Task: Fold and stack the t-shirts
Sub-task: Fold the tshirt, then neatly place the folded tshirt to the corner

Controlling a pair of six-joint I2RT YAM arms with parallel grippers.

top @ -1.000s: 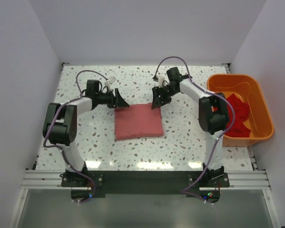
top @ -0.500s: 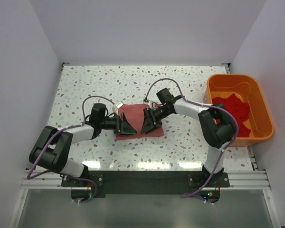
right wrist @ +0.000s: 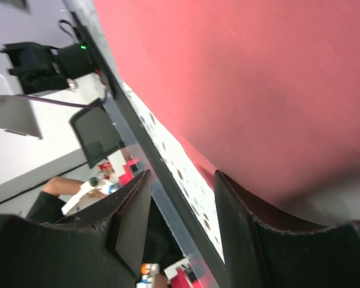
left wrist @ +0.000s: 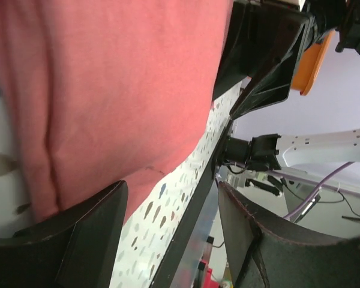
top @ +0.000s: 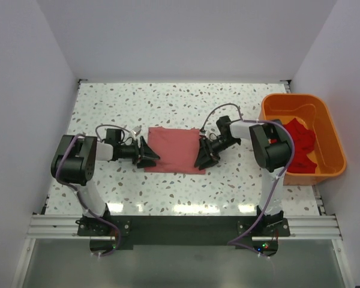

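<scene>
A folded pink-red t-shirt (top: 174, 150) lies flat in the middle of the speckled table (top: 108, 108). My left gripper (top: 149, 154) is low at its left edge, open, and points right. My right gripper (top: 203, 156) is low at its right edge, open, and points left. In the left wrist view the shirt (left wrist: 108, 78) fills the upper left, and the gripper (left wrist: 171, 240) holds nothing between its jaws. In the right wrist view the shirt (right wrist: 258, 78) fills the upper right, and the gripper (right wrist: 180, 222) is empty too. More red t-shirts (top: 300, 141) lie crumpled in the bin.
An orange bin (top: 333, 141) stands at the table's right edge, beside the right arm. White walls close off the back and both sides. A black rail (top: 180, 225) runs along the near edge.
Both grippers came from the shirt's far edge toward the near side, then spread out to its left and right edges. The shirt stays flat on the table.
</scene>
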